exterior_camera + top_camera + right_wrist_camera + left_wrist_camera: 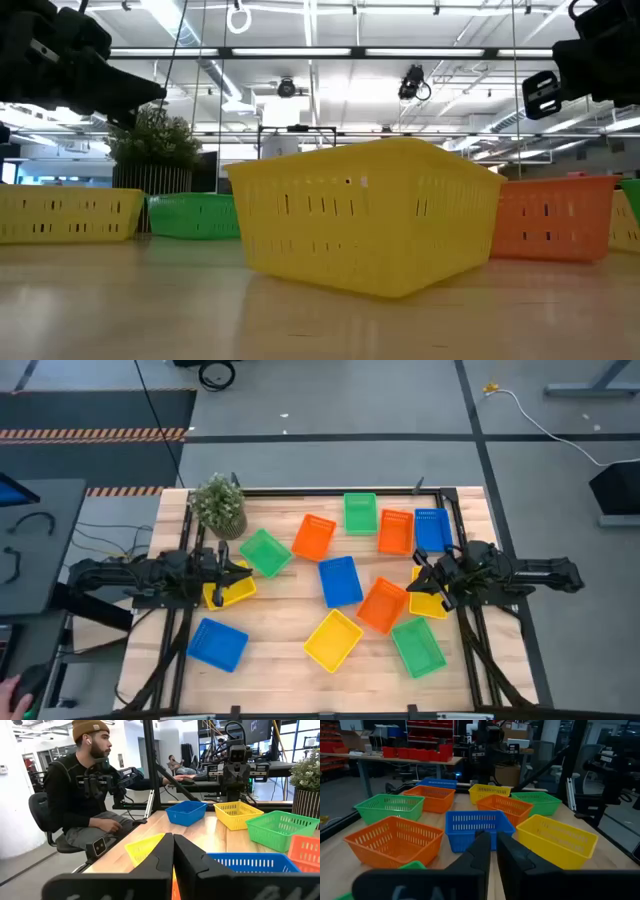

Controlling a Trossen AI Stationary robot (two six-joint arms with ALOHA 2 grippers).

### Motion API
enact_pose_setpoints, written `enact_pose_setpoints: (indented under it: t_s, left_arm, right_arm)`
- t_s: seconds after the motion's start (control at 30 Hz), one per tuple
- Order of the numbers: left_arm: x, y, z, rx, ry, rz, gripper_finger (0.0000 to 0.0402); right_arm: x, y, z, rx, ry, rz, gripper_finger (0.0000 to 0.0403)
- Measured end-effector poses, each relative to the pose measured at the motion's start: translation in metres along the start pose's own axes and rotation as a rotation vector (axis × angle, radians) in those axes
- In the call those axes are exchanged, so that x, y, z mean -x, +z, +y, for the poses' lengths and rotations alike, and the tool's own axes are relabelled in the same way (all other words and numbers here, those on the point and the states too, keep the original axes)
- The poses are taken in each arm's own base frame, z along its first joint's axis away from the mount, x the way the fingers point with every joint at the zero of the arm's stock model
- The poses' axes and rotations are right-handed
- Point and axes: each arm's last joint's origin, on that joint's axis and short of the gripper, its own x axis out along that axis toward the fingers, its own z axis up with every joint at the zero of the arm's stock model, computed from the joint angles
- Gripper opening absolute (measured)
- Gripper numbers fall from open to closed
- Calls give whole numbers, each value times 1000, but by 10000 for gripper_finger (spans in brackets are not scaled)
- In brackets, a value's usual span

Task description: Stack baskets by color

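Nearest to the low camera sits the middle yellow basket [334, 639], by the table's near edge. At the far left the left gripper [238, 571] hangs over the left yellow basket [228, 592], its fingers drawn narrow and holding nothing. The left blue basket [218, 644] lies nearer, and the potted plant [219, 503] stands farther off. Moving right come the left green basket [265, 552], the left orange basket [314, 536], the middle blue basket [340, 580], the far green basket [360, 512], the near orange basket [382, 604], the far orange basket [396, 531], the near green basket [418, 646] and the far blue basket [432, 528]. The right gripper [426, 584] hovers over the right yellow basket [428, 602] with its fingers pressed together and empty. No stack exists yet, so the task looks to be at its very start. With the fingers this close, I judge that a descent would shove a light basket across the wood rather than grip its wall. On the right the baskets crowd together, so lifting the yellow one could drag the near orange one along. On the left, a careless swing might tip the plant. By count there are three yellow, three blue, three green and three orange baskets, twelve in all, plus one plant and two grippers
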Motion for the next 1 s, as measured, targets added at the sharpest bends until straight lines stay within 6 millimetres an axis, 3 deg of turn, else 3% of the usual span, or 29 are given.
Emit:
enact_pose_setpoints:
  t_s: [1.0]
  left_arm:
    - [0, 0, 0, 0, 0, 0, 26]
  right_arm:
    - [0, 0, 0, 0, 0, 0, 14]
